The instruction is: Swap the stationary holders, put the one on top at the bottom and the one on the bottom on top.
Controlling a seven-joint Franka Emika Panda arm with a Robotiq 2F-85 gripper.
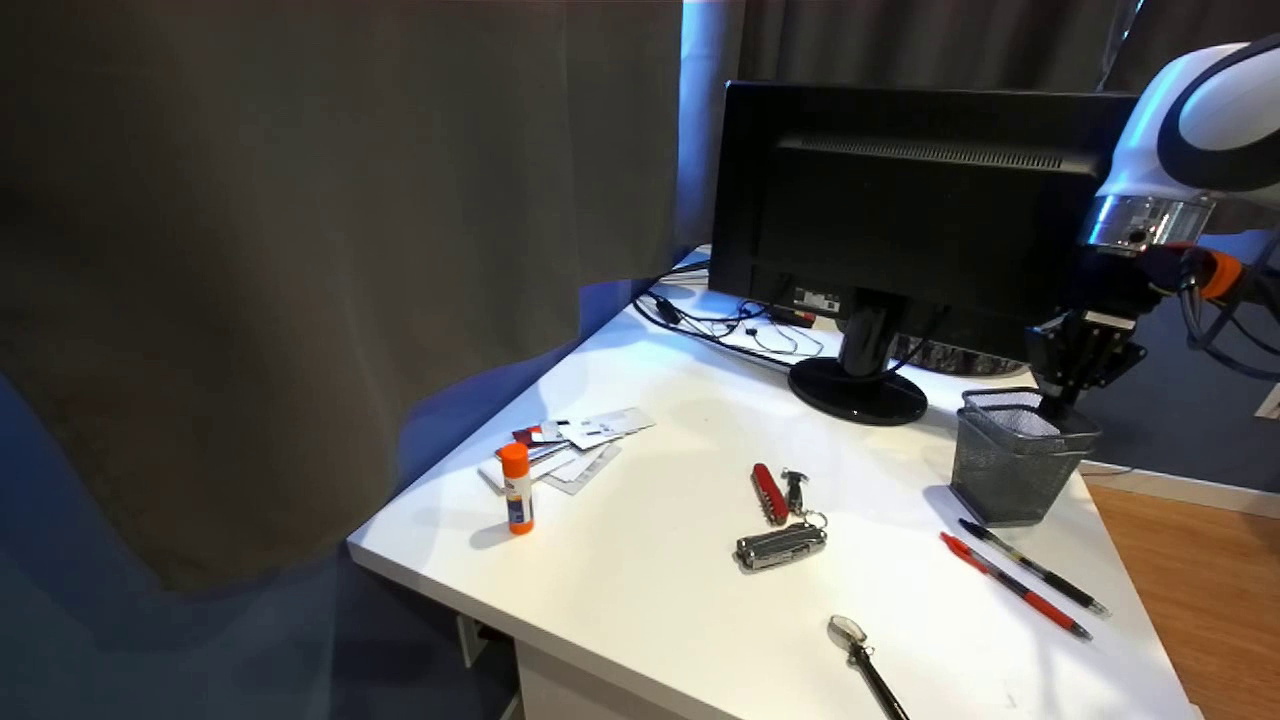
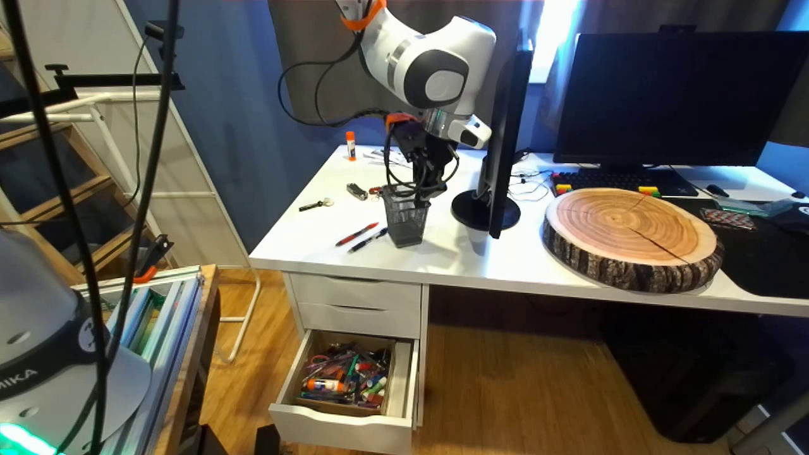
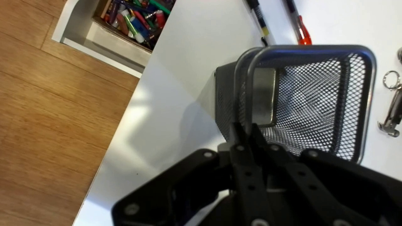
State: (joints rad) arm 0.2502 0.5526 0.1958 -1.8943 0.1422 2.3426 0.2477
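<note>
Two tapered wire-mesh holders stand nested near the desk's right edge in an exterior view. The lower holder (image 1: 1005, 485) rests upright on the desk; its dark outer wall (image 3: 224, 100) shows at the left in the wrist view. The upper holder (image 3: 314, 103) sits inside it, two rims close together; its wall looks see-through. I cannot tell surely which is black and which grey. The stack also shows in an exterior view (image 2: 406, 224). My gripper (image 3: 246, 127) points down, its fingers closed on the upper holder's near rim. It shows in both exterior views (image 1: 1058, 402) (image 2: 422, 200).
A black pen (image 1: 1035, 568) and a red pen (image 1: 1015, 588) lie beside the holders. The monitor (image 1: 900, 210) stands close behind the arm. Pocket tools (image 1: 780, 545), a glue stick (image 1: 517, 490) and cards (image 1: 570, 450) lie farther off. An open drawer (image 2: 344, 430) is below.
</note>
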